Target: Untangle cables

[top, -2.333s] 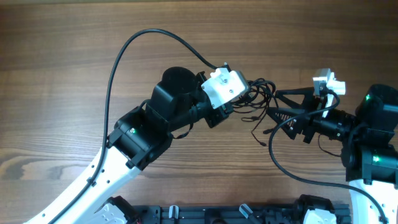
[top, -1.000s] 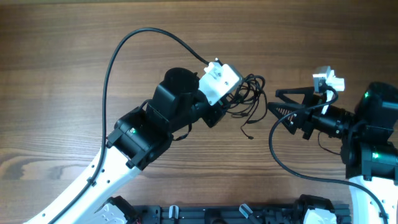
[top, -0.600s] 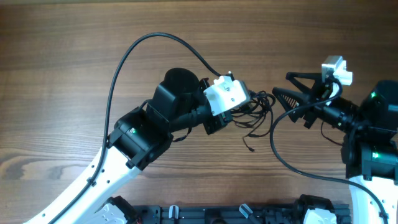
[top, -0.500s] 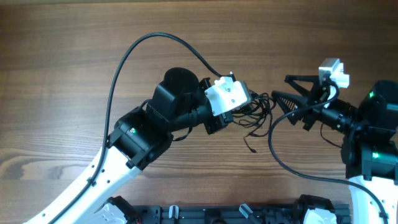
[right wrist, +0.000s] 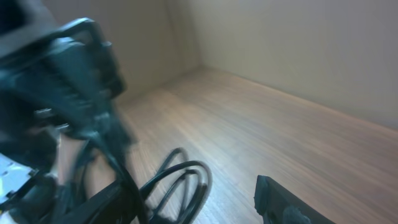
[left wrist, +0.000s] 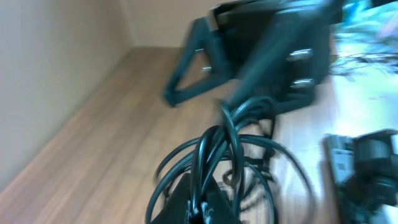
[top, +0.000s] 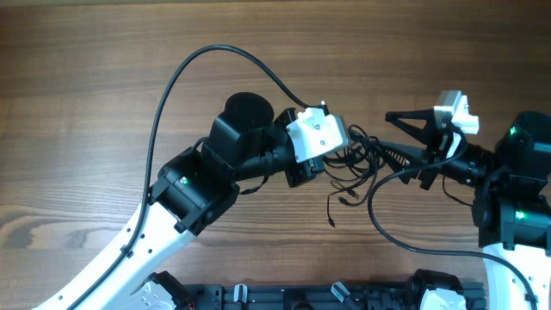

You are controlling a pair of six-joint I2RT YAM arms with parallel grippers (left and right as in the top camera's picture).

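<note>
1. The cables (top: 362,153) are bunched in one knot of loops near the middle of the counter (top: 95,95). The knot lies between the tips of the two arms, just beside the left arm's white wrist housing (top: 317,135) and close against the right arm's lower finger (top: 405,155).
2. The left jaws are closed tight on the knot. The left wrist view is blurred, but it shows several turns of the cables (left wrist: 200,155) rising out of a narrow pinch at the bottom edge.
3. The right jaws are spread wide and grip nothing. From overhead, the upper finger (top: 409,119) and the lower one form an open V pointing at the knot. In the right wrist view a few loops of the cables (right wrist: 189,167) lie in the space between the fingers, with one finger (right wrist: 283,202) low at the right.
4. One loose strand (top: 332,209) trails out of the knot toward the robot's base, and its end lies apart from the bunch — the tip is too small to make out.
5. Whether the knot rests on the counter or hangs above it — I cannot tell.
6. A thick black cord (top: 168,86) arcs from the left arm (top: 194,185) over the wood. A second thick cord (top: 379,215) loops beside the right arm (top: 516,189).
</note>
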